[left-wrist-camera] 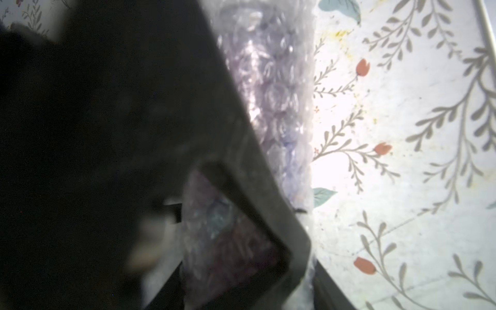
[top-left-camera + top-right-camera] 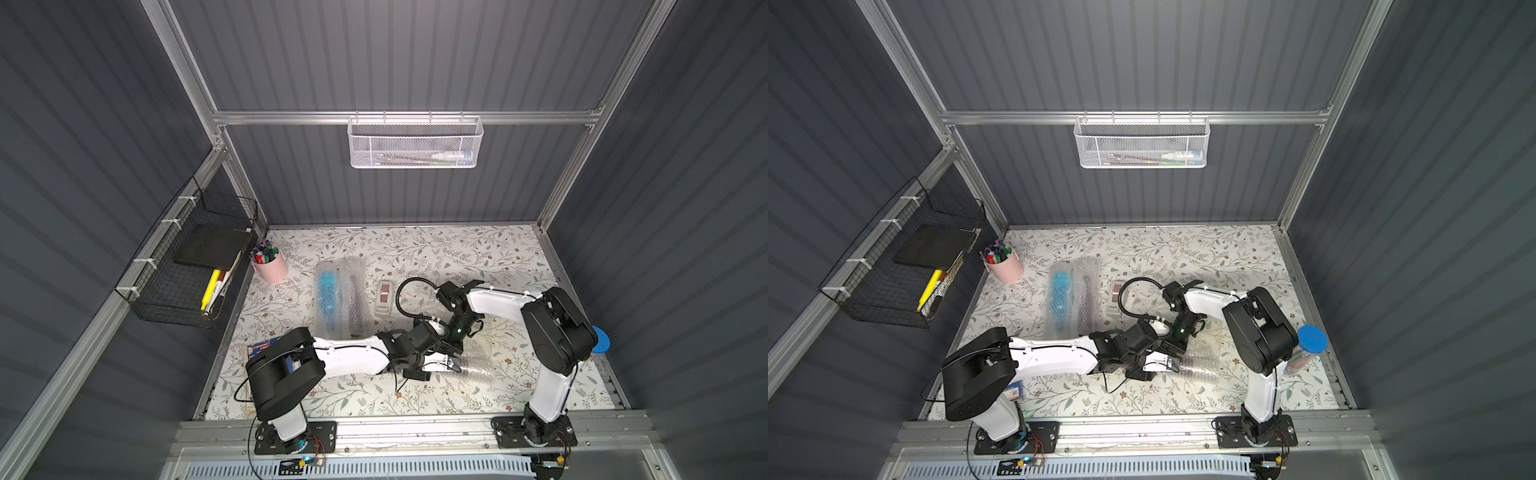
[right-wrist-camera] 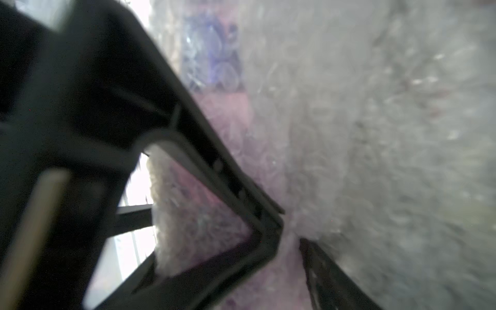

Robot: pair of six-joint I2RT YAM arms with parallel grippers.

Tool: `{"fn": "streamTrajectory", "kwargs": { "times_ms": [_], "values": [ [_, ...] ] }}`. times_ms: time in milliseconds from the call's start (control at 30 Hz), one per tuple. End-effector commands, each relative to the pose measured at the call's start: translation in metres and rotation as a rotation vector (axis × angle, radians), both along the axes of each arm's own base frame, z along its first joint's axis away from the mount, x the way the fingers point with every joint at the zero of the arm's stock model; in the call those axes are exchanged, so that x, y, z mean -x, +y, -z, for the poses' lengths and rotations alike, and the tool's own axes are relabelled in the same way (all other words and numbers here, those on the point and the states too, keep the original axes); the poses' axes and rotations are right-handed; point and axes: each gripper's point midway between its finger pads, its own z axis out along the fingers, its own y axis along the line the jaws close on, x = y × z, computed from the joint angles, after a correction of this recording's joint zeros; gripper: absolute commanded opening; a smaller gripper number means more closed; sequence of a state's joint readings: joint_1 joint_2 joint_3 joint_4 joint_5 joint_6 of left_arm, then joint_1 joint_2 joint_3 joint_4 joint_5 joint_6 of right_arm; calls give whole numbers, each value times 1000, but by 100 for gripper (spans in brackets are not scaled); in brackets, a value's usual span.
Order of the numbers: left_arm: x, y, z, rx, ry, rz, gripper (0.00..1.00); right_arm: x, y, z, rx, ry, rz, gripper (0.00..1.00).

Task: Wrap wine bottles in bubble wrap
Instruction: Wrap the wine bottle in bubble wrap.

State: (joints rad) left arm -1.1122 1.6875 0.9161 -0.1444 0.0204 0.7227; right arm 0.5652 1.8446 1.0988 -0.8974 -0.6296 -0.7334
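Observation:
Two wrapped wine bottles lie side by side at the back left in both top views, one blue (image 2: 328,297) and one dark (image 2: 354,301). A sheet of bubble wrap (image 2: 482,359) lies front centre under both grippers. In the left wrist view a purple bottle (image 1: 230,241) shows inside the wrap, and my left gripper's fingers are wide apart around it (image 1: 276,94). My right gripper (image 3: 291,233) has purple-tinted wrap (image 3: 375,134) filling the wide gap between its fingers. The view is blurred, so its grip is unclear. From above, the left gripper (image 2: 453,365) and right gripper (image 2: 455,347) nearly touch.
A tape dispenser (image 2: 384,299) stands just behind the grippers. A pink cup of markers (image 2: 270,264) is at the back left and a blue-lidded clear cylinder (image 2: 1310,340) by the right arm. A black wire basket (image 2: 187,266) hangs on the left wall.

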Motion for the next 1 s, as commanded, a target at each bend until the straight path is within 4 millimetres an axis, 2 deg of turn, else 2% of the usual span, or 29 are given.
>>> {"fn": "streamTrajectory", "kwargs": {
  "times_ms": [0, 167, 300, 400, 500, 600, 700, 833, 933, 967],
  "values": [
    [-11, 18, 17, -61, 109, -132, 44, 4, 2, -40, -72, -15, 21, 80],
    [-7, 22, 24, -88, 211, -145, 42, 6, -24, -64, -43, -100, 66, 83],
    [-7, 28, 26, -116, 295, -174, 41, 4, -43, -74, -20, -214, 136, 85],
    [-2, 29, 32, -146, 334, -166, 41, 5, -55, -69, 4, -287, 146, 86],
    [-1, 29, 35, -162, 347, -161, 42, 5, -55, -71, -8, -298, 156, 87],
    [-3, 28, 29, -141, 332, -165, 45, 1, -58, -69, 17, -303, 154, 87],
    [0, 25, 22, -107, 361, -164, 50, -5, -60, -77, 5, -350, 159, 87],
    [12, 30, 28, -151, 445, -145, 53, -5, -89, -69, 120, -477, 140, 88],
    [14, 27, 28, -133, 506, -138, 52, 1, -107, -77, 156, -586, 131, 89],
    [14, 25, 29, -127, 522, -135, 53, 9, -113, -77, 151, -620, 94, 89]
  ]
}}
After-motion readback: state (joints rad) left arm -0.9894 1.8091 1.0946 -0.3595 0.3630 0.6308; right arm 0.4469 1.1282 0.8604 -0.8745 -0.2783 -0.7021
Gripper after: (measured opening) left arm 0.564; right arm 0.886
